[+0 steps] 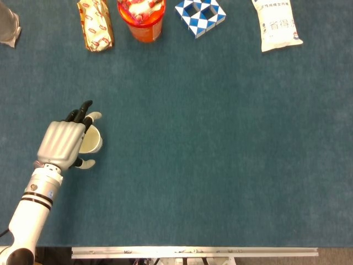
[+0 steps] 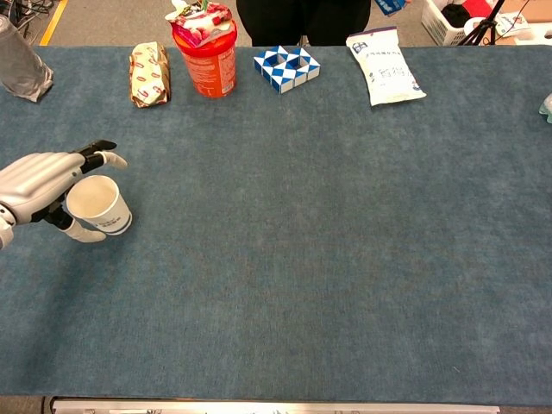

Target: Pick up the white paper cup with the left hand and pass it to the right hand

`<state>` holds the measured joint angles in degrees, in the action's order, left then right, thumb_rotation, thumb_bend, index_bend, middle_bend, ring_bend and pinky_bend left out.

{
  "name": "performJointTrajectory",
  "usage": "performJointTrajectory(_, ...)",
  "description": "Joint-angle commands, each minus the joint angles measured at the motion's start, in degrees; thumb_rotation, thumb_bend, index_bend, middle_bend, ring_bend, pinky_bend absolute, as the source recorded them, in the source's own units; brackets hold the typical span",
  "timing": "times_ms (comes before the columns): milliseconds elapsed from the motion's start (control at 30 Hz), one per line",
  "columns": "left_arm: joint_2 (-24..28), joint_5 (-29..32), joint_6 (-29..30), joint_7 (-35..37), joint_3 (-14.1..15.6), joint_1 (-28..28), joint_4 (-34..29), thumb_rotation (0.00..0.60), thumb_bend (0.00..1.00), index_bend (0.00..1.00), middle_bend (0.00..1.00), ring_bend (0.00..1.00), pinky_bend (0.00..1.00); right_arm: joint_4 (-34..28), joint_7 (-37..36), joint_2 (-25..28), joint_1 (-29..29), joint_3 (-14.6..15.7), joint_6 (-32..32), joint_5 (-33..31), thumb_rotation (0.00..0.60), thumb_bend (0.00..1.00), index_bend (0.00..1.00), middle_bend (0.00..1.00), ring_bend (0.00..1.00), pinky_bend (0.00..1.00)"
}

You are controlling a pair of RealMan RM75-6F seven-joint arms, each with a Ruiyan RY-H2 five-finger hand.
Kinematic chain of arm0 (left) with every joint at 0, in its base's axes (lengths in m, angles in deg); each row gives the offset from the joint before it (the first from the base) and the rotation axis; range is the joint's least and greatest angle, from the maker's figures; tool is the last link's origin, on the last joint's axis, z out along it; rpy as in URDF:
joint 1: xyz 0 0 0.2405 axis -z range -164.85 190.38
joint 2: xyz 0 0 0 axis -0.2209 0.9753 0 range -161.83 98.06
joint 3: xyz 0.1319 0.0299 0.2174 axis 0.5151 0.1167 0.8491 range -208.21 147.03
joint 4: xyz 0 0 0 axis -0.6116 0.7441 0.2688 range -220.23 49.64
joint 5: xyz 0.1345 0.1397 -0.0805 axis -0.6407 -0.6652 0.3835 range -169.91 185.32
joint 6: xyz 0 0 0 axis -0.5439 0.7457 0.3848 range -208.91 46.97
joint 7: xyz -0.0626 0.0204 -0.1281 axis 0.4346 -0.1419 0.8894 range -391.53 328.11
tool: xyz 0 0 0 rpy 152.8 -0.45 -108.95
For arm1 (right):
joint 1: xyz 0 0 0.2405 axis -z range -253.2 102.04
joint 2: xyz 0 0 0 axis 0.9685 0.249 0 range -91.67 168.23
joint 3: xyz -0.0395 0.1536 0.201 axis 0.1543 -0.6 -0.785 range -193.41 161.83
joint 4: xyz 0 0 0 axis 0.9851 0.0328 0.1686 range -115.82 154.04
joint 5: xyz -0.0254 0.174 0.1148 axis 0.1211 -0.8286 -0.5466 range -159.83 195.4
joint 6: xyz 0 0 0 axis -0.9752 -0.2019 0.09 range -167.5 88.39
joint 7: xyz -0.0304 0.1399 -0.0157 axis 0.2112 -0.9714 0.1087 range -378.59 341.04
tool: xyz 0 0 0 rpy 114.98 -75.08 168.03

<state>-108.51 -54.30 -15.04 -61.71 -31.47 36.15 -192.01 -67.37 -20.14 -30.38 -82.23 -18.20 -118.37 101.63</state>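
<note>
The white paper cup [image 1: 91, 141] [image 2: 100, 205] stands upright on the blue table cloth at the left, mouth open upward. My left hand [image 1: 62, 142] [image 2: 39, 179] reaches in from the left and straddles it. The fingers [image 2: 102, 157] stretch past the cup's far side and the thumb [image 2: 83, 231] lies along its near side. The fingers are not wrapped around the cup, which stays on the table. My right hand is in neither view.
Along the far edge lie a wrapped snack [image 1: 95, 24], an orange tub [image 1: 141, 19], a blue-and-white checkered block [image 1: 200, 14] and a white packet [image 1: 276, 23]. A grey wrapped object stands at the far left. A metal rail [image 1: 193, 252] runs along the near edge.
</note>
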Motion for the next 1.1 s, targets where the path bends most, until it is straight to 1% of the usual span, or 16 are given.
performJointTrajectory(33,-0.4,-0.3,0.2,0.1,-0.1,0.3,0.3,0.6,0.02,0.19,0.07,0.18,0.46,0.1,0.0,-0.1,0.0,0.0,0.1,0.0,0.6,0.0,0.14,0.2,0.26,0.57)
performJointTrajectory(233,-0.6,0.5,-0.3,-0.1,-0.7,1.1,0.4,0.6,0.02,0.2,0.11,0.2,0.48,0.3,0.0,-0.3,0.0,0.2,0.3,-0.1,0.6,0.0,0.14,0.2,0.26,0.57)
performJointTrajectory(367,-0.7,0.7,-0.3,-0.1,-0.9,1.5,0.2,0.6,0.02,0.22,0.17,0.25,0.52,0.5,-0.1,-0.4,0.0,0.3,0.5,-0.2,0.6,0.0,0.14,0.2,0.26,0.57)
performJointTrajectory(500,-0.8,0.5,0.1,0.3,-0.9,1.5,0.1,0.6,0.02,0.26,0.24,0.3,0.55,0.6,-0.2,-0.5,0.1,0.3,0.7,-0.3,0.6,0.0,0.14,0.2,0.26,0.57)
performJointTrajectory(600,-0.9,-0.1,0.6,1.3,-0.9,1.3,0.1,0.6,0.02,0.3,0.28,0.33,0.58,0.8,-0.2,-0.6,0.1,0.4,0.8,-0.4,0.6,0.0,0.14,0.2,0.26,0.57)
performJointTrajectory(800,-0.8,-0.6,0.8,2.4,-1.0,1.2,0.1,0.6,0.02,0.35,0.32,0.37,0.61,0.8,-0.2,-0.8,0.0,0.4,1.0,-0.4,0.6,0.0,0.14,0.2,0.26,0.57)
performJointTrajectory(1100,-0.4,-0.9,1.4,4.3,-1.4,1.0,-0.9,0.6,0.02,0.36,0.34,0.39,0.63,0.6,-0.2,-0.8,-0.1,0.3,1.0,-0.4,0.6,0.0,0.14,0.2,0.26,0.57)
